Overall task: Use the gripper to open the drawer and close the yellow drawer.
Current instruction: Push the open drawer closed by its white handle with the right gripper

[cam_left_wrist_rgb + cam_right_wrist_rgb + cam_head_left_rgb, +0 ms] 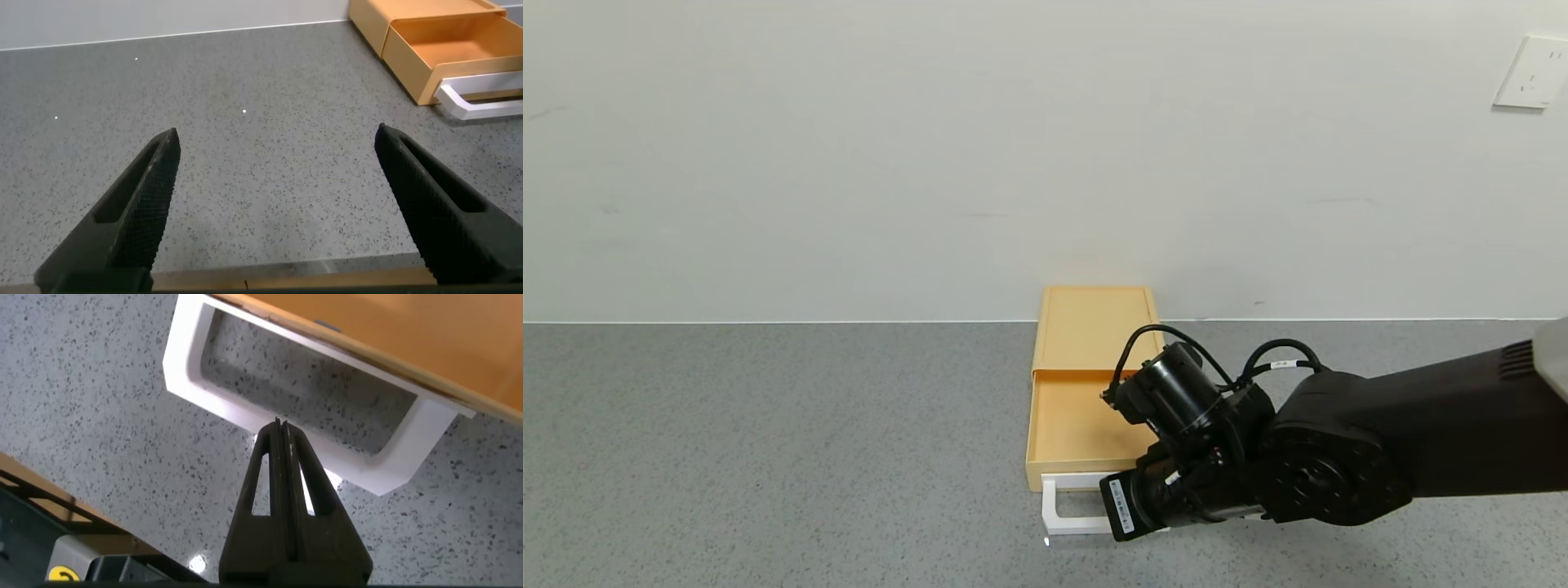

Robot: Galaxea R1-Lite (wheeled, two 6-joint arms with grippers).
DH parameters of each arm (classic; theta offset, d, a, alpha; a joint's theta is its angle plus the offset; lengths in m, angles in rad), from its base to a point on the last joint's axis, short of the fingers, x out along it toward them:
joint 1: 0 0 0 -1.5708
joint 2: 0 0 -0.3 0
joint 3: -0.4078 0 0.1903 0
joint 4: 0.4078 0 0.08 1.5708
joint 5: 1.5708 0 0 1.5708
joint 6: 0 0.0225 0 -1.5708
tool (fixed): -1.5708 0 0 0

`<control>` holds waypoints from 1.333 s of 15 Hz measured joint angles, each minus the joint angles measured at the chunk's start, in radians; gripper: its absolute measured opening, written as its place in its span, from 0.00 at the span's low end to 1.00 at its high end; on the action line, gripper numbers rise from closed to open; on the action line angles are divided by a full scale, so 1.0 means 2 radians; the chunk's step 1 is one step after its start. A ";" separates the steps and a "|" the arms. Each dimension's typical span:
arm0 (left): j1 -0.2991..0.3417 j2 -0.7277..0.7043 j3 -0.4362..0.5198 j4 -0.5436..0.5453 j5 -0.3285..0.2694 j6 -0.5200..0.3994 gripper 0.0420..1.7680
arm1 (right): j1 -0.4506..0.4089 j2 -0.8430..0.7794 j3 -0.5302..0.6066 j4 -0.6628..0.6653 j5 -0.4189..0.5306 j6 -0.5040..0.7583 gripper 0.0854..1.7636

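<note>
The mustard-yellow drawer (1094, 327) stands on the grey table against the wall, its tray (1066, 420) slid out toward me. The white loop handle (1063, 523) sits at the tray's front. My right gripper (280, 425) is shut with nothing between its fingers; its tip is at the outer side of the handle's (186, 351) front bar. In the head view the right wrist (1176, 441) covers the tray's right front corner and hides the fingers. My left gripper (278, 143) is open and empty over bare table, far from the drawer (458, 41).
The grey speckled table (768, 449) stretches to the left of the drawer. A white wall rises just behind the drawer box. A wall socket (1531, 73) is at the upper right. The table's front edge shows under the left gripper.
</note>
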 joint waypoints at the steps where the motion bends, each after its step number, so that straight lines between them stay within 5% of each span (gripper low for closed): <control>1: 0.000 0.000 0.000 0.000 0.000 0.000 0.97 | 0.000 0.006 -0.005 0.000 0.000 0.000 0.02; 20: 0.000 0.000 0.000 0.000 0.000 0.000 0.97 | 0.014 0.067 -0.066 -0.004 -0.062 -0.001 0.02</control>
